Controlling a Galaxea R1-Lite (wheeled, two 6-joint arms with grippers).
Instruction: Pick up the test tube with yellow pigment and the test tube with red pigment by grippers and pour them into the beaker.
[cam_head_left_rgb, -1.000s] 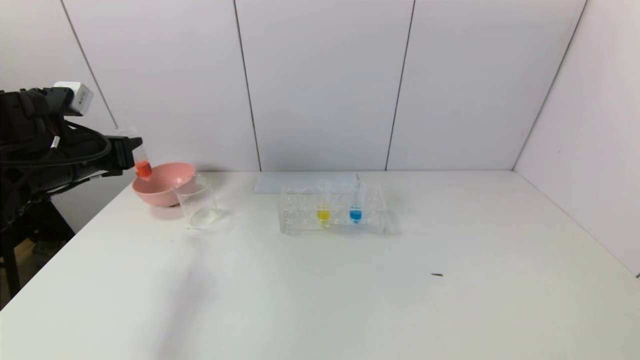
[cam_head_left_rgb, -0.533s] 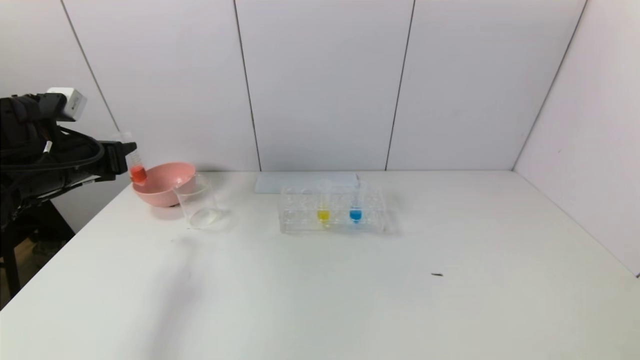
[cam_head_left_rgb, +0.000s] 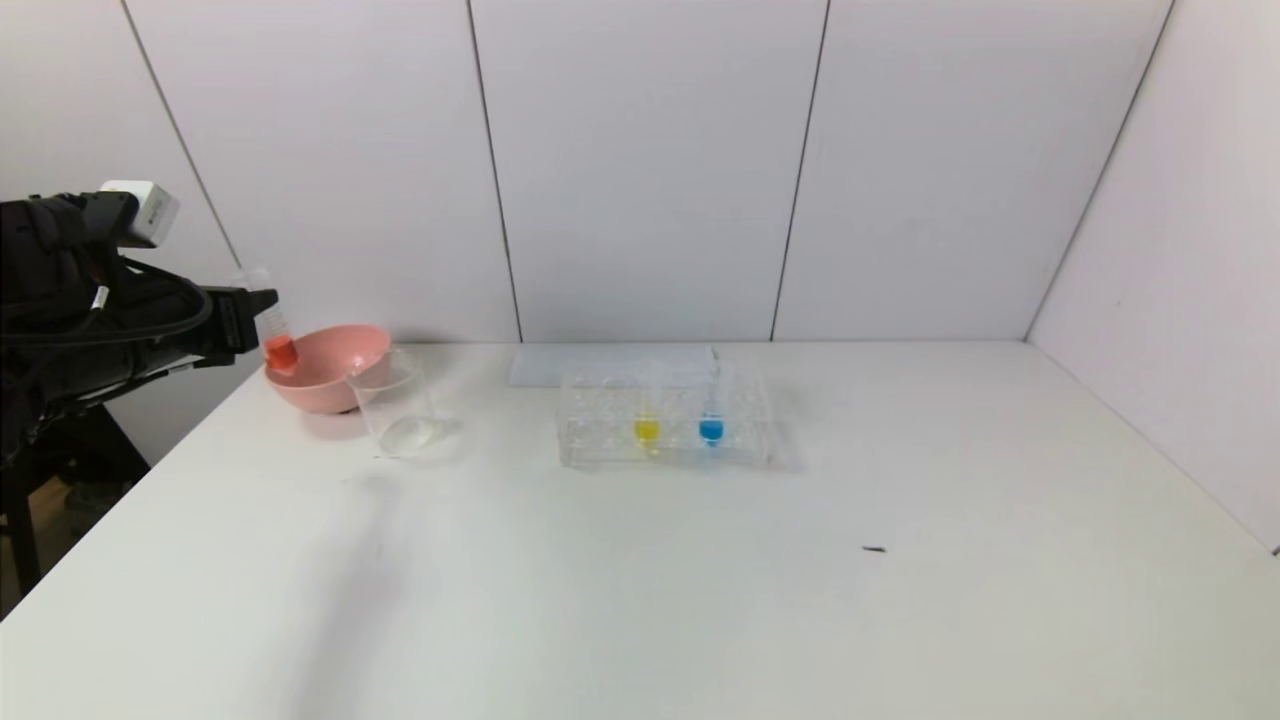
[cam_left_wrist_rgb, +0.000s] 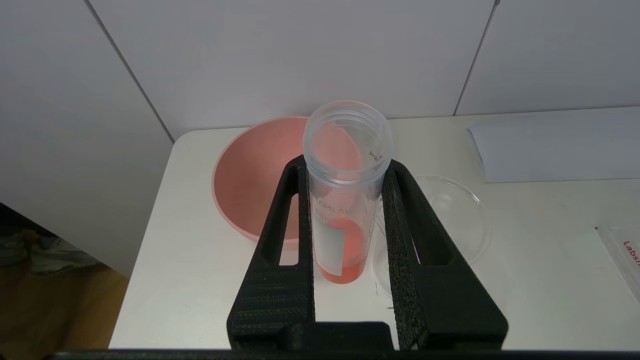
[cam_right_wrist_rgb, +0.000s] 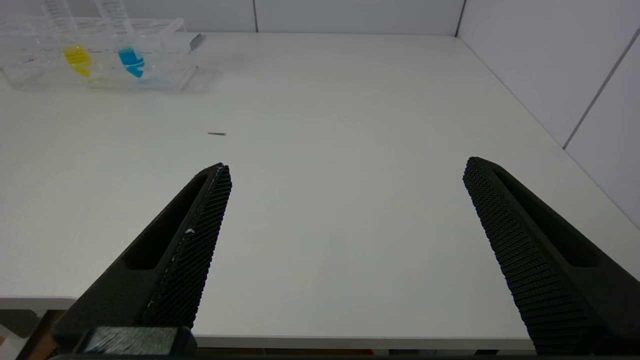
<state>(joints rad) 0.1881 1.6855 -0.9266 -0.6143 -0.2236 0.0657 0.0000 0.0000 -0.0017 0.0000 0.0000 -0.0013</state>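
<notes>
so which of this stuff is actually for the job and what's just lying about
For the job:
- red test tube, held by the left end effector
- yellow test tube, in the rack
- beaker
- right end effector, open above the table

Lying about:
- blue test tube
- pink bowl
- tube rack
- white sheet

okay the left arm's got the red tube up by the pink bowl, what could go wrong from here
1. The left gripper holds the test tube with red pigment nearer the pink bowl than the beaker; tipping here could pour into the bowl.
2. The tube is open-topped, so a quick swing might spill.
</notes>
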